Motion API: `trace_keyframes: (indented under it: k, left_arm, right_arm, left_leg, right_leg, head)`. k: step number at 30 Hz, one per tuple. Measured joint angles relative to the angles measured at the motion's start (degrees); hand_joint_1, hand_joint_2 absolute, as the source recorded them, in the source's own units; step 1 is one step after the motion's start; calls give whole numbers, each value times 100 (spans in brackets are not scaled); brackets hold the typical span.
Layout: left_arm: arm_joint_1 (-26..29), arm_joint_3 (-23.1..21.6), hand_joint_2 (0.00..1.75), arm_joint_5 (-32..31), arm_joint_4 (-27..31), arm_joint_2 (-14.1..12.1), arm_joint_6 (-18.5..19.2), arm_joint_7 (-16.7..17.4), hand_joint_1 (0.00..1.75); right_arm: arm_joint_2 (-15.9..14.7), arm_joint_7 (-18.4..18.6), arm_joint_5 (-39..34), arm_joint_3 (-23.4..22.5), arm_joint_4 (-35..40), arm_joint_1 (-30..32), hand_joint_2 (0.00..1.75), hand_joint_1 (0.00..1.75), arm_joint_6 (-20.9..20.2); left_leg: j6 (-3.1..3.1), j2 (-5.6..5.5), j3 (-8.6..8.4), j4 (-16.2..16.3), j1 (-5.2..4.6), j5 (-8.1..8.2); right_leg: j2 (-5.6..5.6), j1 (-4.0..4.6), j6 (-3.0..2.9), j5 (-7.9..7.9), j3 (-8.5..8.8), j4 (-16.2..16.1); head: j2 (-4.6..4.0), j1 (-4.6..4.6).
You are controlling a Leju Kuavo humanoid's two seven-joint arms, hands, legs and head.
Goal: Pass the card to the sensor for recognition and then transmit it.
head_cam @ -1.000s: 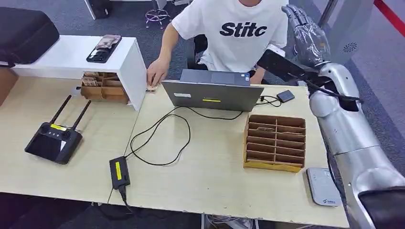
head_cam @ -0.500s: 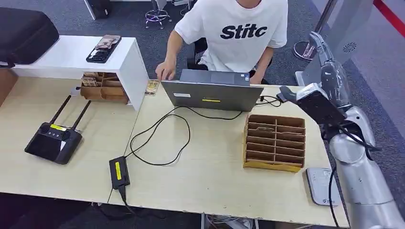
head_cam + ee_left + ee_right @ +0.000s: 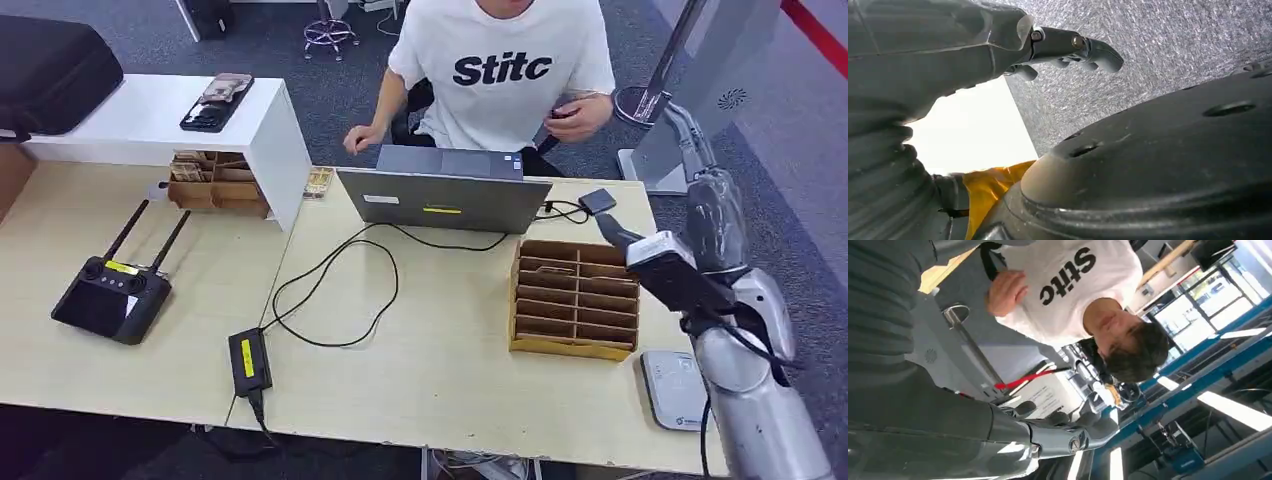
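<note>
Card (image 3: 318, 182): one, lying at the table's (image 3: 450, 385) back edge, well apart from both hands' fingers.
Right hand (image 3: 714, 222): hovering past the right edge, fingers outstretched, gripping nothing.
Left hand (image 3: 1058, 47): fingers loosely apart, carrying nothing.
Sensor (image 3: 676, 390): one, sitting at the front right corner.

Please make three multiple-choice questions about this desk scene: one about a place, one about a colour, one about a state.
1. Where does the card sorter stand?
A. left of the laptop
B. before the laptop's right end
C. on the white shelf

2. What colour is the person's shirt?
A. white
B. red
C. black

3. How is the right robot hand?
A. gripping a card
B. pressing the sensor
C. raised, holding nothing

Answers:
1 B, it sits near the laptop.
2 A, white with dark lettering.
3 C, its fingers point upward, holding nothing.
</note>
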State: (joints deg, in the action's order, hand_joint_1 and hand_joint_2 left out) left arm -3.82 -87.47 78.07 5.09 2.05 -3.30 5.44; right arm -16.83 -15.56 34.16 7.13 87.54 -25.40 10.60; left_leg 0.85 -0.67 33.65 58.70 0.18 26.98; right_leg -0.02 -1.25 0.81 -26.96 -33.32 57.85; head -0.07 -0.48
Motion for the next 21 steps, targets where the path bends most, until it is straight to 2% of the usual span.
trace_keyframes:
  k: [13, 21]
  left_arm:
    - [6, 2, 175, 28, 0, 4, -17, -22, 0]
    - [6, 2, 175, 31, 0, 4, -22, -22, 0]
  right_arm:
    - [0, 114, 597, 4, -158, 442, 175, 0, 168]
    - [0, 114, 612, 4, -291, 512, 175, 0, 175]
  left_leg:
    - [0, 0, 1, 0, 0, 0]
    - [0, 0, 1, 0, 0, 0]
  right_leg:
    - [-1, 0, 0, 0, 1, 0]
    - [0, 0, 0, 0, 1, 0]
  head:
    - [0, 0]
    - [0, 0]
